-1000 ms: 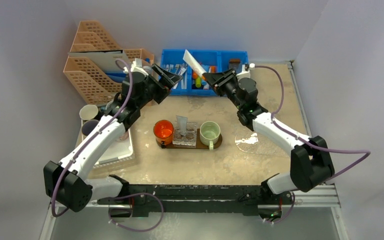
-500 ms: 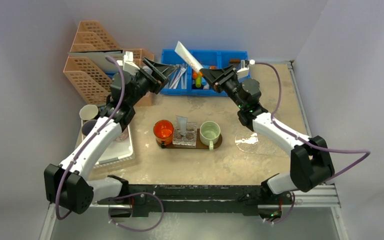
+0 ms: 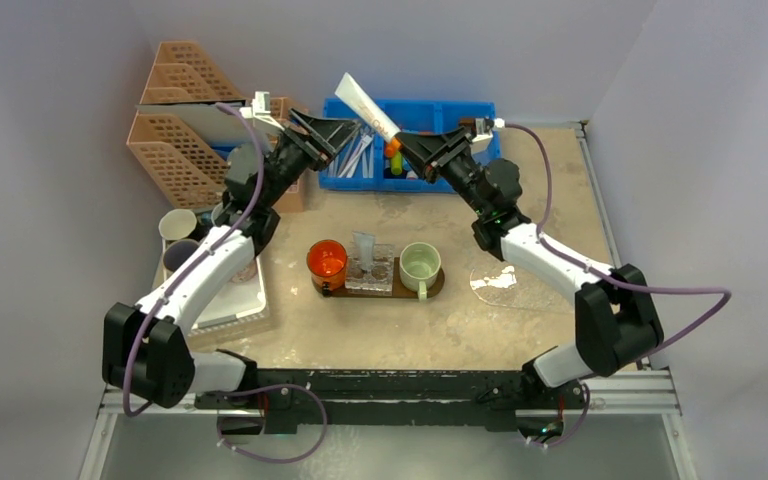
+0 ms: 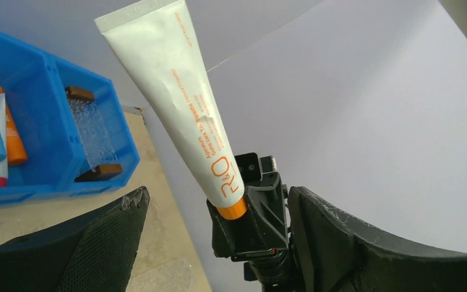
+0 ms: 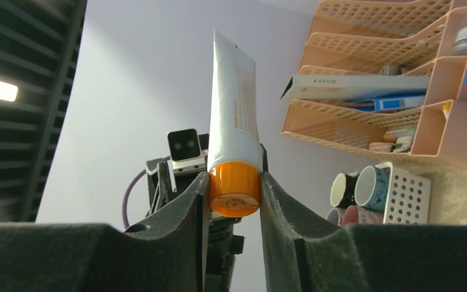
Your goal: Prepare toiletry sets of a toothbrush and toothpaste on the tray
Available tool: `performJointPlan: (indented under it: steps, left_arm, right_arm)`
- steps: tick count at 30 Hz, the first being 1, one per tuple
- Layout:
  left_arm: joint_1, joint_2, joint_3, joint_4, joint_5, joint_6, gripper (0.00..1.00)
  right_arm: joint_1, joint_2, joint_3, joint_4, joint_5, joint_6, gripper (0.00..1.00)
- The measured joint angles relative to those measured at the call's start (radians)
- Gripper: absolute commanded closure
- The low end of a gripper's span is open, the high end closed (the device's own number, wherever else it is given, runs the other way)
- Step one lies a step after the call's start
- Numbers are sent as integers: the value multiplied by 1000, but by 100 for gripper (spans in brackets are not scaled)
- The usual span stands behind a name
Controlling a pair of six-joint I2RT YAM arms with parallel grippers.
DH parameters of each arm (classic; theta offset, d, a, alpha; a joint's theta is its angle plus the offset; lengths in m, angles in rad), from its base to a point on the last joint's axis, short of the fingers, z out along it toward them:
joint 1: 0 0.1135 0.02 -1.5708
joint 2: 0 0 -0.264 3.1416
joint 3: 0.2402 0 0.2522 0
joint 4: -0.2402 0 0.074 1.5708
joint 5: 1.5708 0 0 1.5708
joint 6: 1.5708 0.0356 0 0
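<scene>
Enclosure: plain, matte pale-grey walls [image 3: 80, 70] on three sides.

Work surface: a flat table [image 3: 480, 330] with a mottled beige top, bordered by a metal rail at the near edge.

Rear left: a peach plastic file organiser [image 3: 175, 150] with perforated, stepped shelves. Rear centre: a blue bin [image 3: 440, 112] of rigid plastic, divided into compartments. Left edge: a white tray [image 3: 250, 305], rectangular, with mugs [image 3: 177, 225] at its far end.

Centre: the wooden tray [image 3: 435, 288], dark brown and oblong with rounded ends, its long axis running left to right. It carries, from left to right, an orange cup [image 3: 327, 261], a clear glass holder [image 3: 372, 272] and a green mug [image 3: 419, 265]. A pale tube [image 3: 364, 245] stands upright at the holder.

Left gripper [image 3: 343, 131]: raised in front of the bin, jaws spread wide and grasping nothing.

Right gripper [image 5: 234, 182]: raised opposite, jaws clenched on the cap of a toothpaste tube [image 3: 365, 103].

Toothpaste tube: held in the air above the bin, not on the wooden tray. In the top view its long axis runs diagonally, with the cap end at the right gripper and the flat crimped end pointing up and to the rear left. The body is smooth and white with orange lettering, tapering to a flat seal.

Orange cap [image 5: 235, 187]: round and glossy, pinched between the two textured black fingers.
</scene>
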State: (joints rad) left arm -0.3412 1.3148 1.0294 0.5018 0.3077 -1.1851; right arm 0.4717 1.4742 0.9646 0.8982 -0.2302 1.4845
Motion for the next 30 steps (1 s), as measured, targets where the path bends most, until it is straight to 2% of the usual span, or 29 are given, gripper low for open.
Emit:
performJointPlan:
  steps: [4, 9, 12, 30]
  left_arm:
    - [0, 5, -21, 78, -14, -2, 22]
    - [0, 51, -28, 188, -20, -13, 35]
    - [0, 90, -28, 241, -19, -35, 38]
    - [0, 204, -28, 528, 36, -137, 45]
  right_arm:
    - [6, 10, 0, 23, -19, 40, 100]
    - [13, 10, 3, 45, -42, 79, 100]
    - [14, 10, 7, 65, -51, 105, 100]
    - [27, 48, 32, 121, -76, 193, 100]
